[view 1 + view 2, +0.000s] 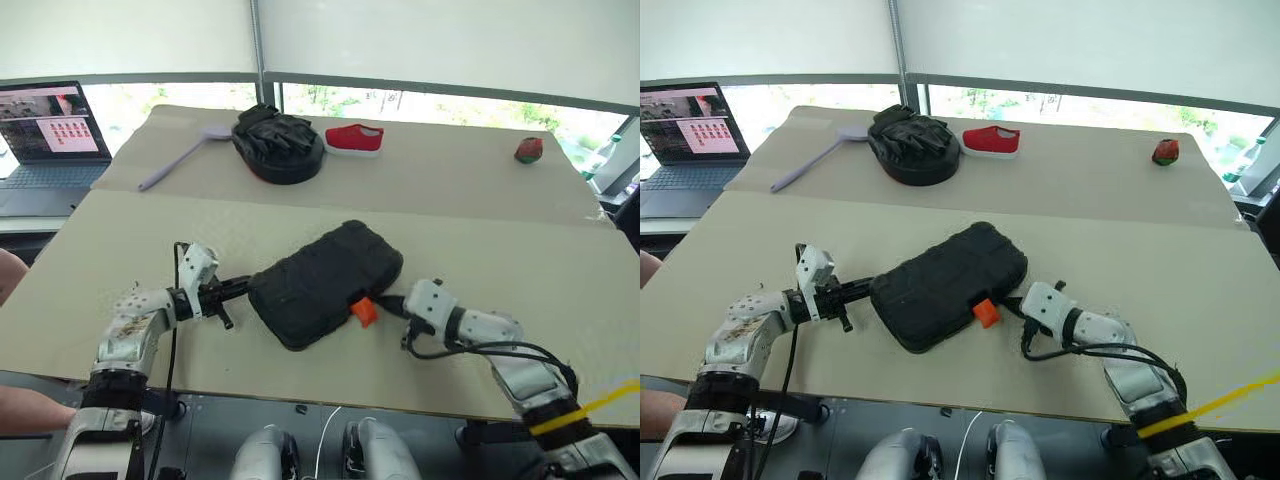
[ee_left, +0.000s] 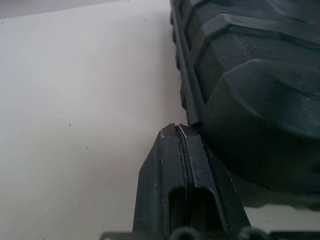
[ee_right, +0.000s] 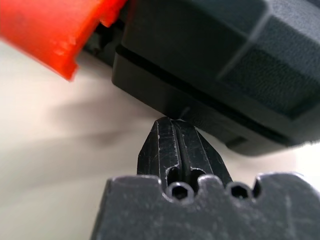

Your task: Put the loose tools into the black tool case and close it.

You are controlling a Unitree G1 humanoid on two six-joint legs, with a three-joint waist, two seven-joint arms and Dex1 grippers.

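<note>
The broad beige table [image 1: 480, 215] spreads before me. Lying closed and slantwise near its front edge is the flat black textured plastic tool case [image 1: 325, 282], its small orange latch [image 1: 364, 311] sticking out on the side nearest me. Well beyond it sit a round black padded mitt [image 1: 278, 143], a long lilac spoon-like utensil [image 1: 183, 157], a red shoe [image 1: 354, 138] and a small red lump [image 1: 529, 149] (too small for me to tell what). My left claw [image 1: 240, 287] has its two fingers pressed together, tips against the case's left end. My right claw [image 1: 385, 302], fingers likewise together, meets the case's edge just beside the latch.
</note>
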